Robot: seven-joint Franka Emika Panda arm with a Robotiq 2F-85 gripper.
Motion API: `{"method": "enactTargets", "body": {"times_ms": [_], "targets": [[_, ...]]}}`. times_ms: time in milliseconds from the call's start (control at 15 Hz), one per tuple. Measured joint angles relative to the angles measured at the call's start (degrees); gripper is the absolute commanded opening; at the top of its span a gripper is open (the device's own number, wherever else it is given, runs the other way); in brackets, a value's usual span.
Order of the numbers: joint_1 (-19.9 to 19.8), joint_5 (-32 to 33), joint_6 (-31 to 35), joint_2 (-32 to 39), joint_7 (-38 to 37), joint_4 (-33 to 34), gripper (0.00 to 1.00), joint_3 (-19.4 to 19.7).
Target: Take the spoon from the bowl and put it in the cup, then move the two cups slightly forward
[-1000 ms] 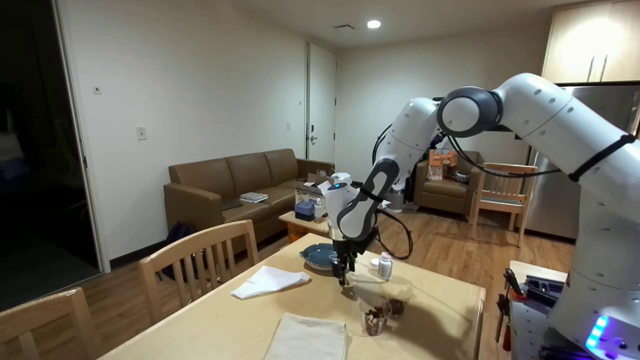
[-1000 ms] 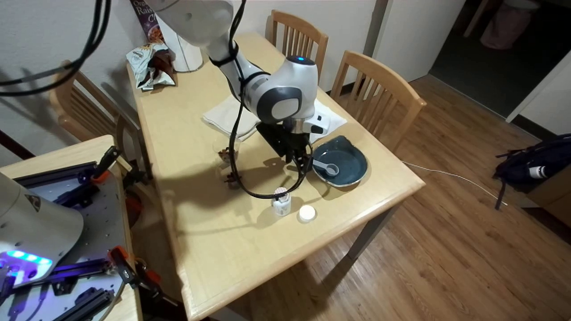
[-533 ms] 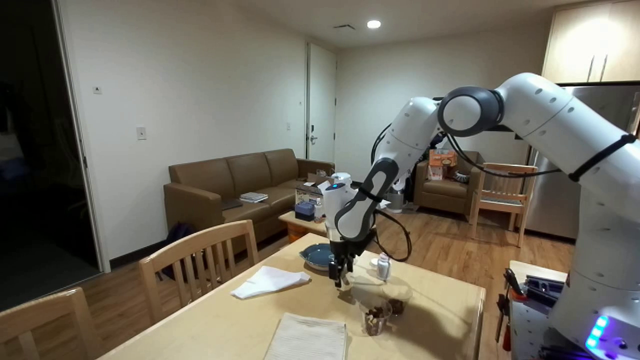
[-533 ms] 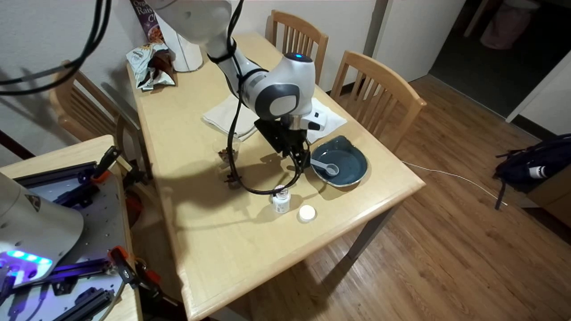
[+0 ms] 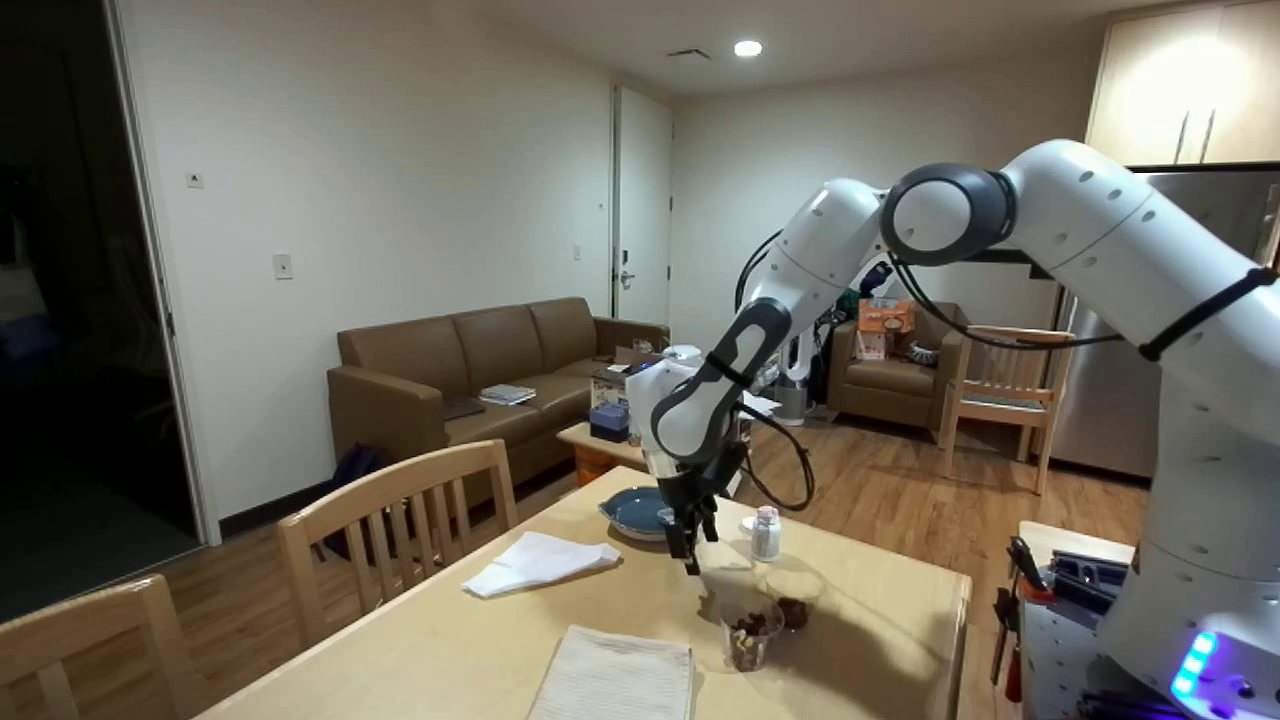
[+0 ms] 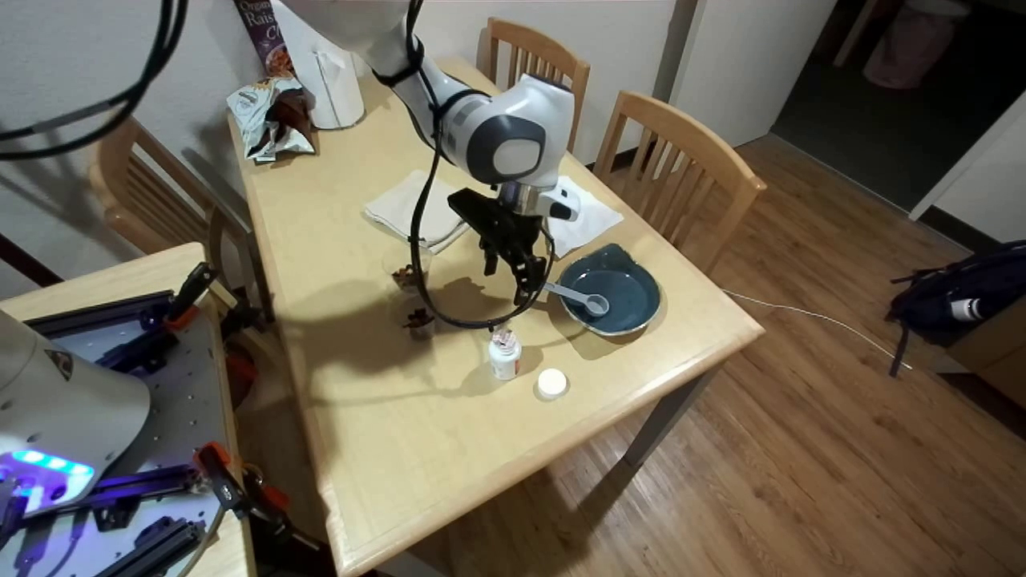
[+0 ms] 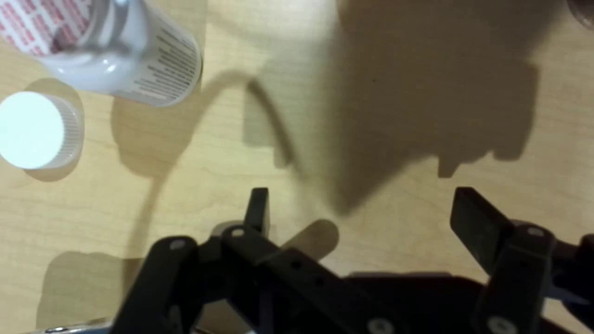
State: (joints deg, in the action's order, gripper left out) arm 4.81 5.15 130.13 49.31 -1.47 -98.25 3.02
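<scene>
1. The gripper has its jaws wide apart. In the wrist view, the wood of the table shows between the two tips.
2. Closest to the jaws is the spoon. Its handle points toward them, but I can't tell if it touches them.
3. The spoon's round end is inside the blue bowl, just to the right of the jaws in an exterior view. The handle pokes out over the rim.
4. Near the jaws stands a white bottle, up past the left tip in the wrist view. A white cap lies just beside it.
5. Two small see-through cups are on the opposite side of the jaws from the bowl. In an exterior view, one cup is lower than the jaws and to the right, and the other cup is just past it. Both have dark brown bits inside.
6. A white napkin lies left of the jaws in an exterior view. A folded cloth is below them.
7. Well apart from the jaws, at the top left in an exterior view, are a shiny bag and a white roll.
</scene>
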Motion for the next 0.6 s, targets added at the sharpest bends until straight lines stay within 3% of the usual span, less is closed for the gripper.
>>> {"method": "enactTargets", "body": {"times_ms": [400, 600], "targets": [[-0.04, 0.0, -0.42, -0.19, 0.3, 0.07, 1.0, -0.08], [0.02, 0.2, 6.37, -0.18, 1.13, -0.24, 1.0, -0.73]]}}
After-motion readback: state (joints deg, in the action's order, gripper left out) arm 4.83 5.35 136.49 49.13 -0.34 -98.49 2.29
